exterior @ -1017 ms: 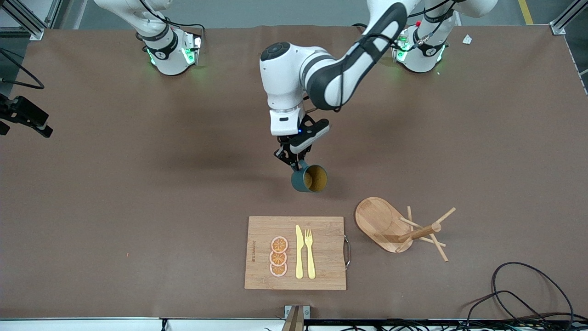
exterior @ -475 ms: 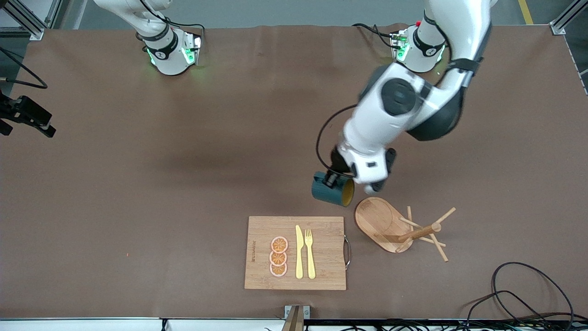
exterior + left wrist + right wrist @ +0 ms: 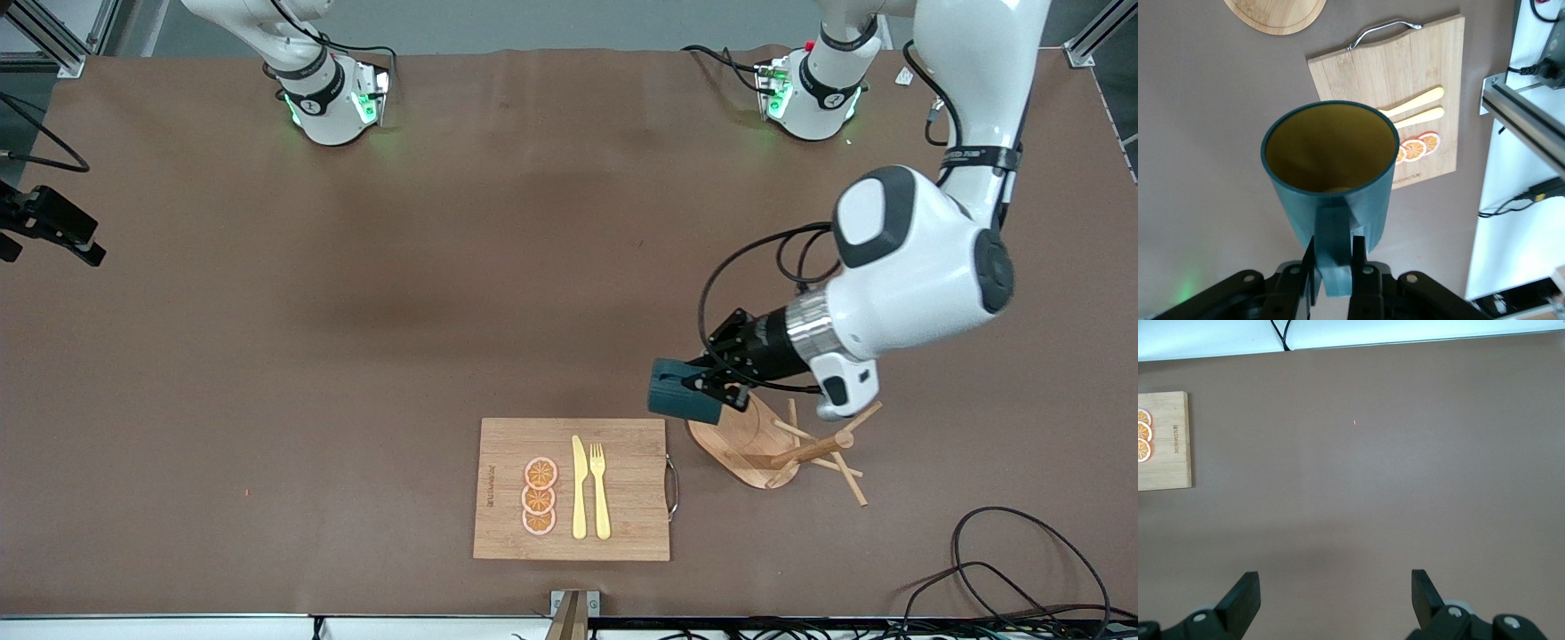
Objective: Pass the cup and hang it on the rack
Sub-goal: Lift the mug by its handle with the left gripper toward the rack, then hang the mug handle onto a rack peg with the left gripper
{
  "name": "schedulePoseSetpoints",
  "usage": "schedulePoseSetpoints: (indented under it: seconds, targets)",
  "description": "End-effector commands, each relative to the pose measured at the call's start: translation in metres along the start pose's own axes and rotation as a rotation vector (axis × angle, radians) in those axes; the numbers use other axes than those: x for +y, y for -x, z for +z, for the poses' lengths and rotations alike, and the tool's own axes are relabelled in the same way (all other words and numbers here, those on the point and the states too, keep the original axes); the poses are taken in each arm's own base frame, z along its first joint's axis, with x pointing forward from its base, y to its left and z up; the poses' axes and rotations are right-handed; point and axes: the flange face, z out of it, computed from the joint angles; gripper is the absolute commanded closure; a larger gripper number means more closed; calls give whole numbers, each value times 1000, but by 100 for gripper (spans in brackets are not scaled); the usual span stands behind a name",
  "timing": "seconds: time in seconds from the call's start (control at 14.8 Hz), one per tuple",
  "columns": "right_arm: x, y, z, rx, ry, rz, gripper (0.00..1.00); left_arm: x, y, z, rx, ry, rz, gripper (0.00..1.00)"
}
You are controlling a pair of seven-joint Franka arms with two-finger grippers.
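Over the gap between the cutting board (image 3: 572, 489) and the rack (image 3: 772, 437), the left gripper (image 3: 711, 388) hangs with the cup (image 3: 683, 402) carried sideways in the air, fingers (image 3: 1361, 265) pinched tight on its handle, one either side, as the left wrist view shows plainly. Just under the claw sits the rack's oval base, flat on the table with its post and thin pegs standing upright; the cup overlaps the base's edge in the front view, whether touching or clear I cannot tell. The board's metal handle (image 3: 673, 485) lies just below the claw too, knife (image 3: 579, 488) and fork (image 3: 600, 490) side by side and three orange slices (image 3: 539, 496) stacked in a column farther along. Away from the claw, toward the right arm's end, the brown table (image 3: 267, 356) runs wide and bare, plenty of room there. Cables (image 3: 996, 560) coil near the table's front edge at the left arm's end. The right gripper (image 3: 1335, 593) waits high over bare brown surface, its fingers (image 3: 1245, 597) spread well apart, a corner of the board at the edge of its view. The cup itself: dark teal outside, yellowish-tan inside, a straight cylinder, its mouth facing back toward the left wrist camera.
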Motion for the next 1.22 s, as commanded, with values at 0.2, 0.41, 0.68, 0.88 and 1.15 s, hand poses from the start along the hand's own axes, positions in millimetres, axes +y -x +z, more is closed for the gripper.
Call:
schedulePoseSetpoints:
  seconds: [0.2, 0.41, 0.68, 0.88, 1.15]
  targets:
    - [2, -3, -2, 1, 18, -2, 0, 10, -46, -30, -164, 73, -66, 98]
    - [3, -3, -2, 1, 18, -1, 0, 10, -63, -33, -200, 86, -49, 98]
    - [5, -3, -2, 2, 19, -1, 0, 4, -100, -53, -211, 68, 27, 99]
    - [4, -3, -2, 1, 19, -2, 0, 4, -115, -51, -207, 69, 33, 99]
    - [4, -3, 0, -2, 19, -4, 0, 2, -136, -48, -209, 73, 36, 99]
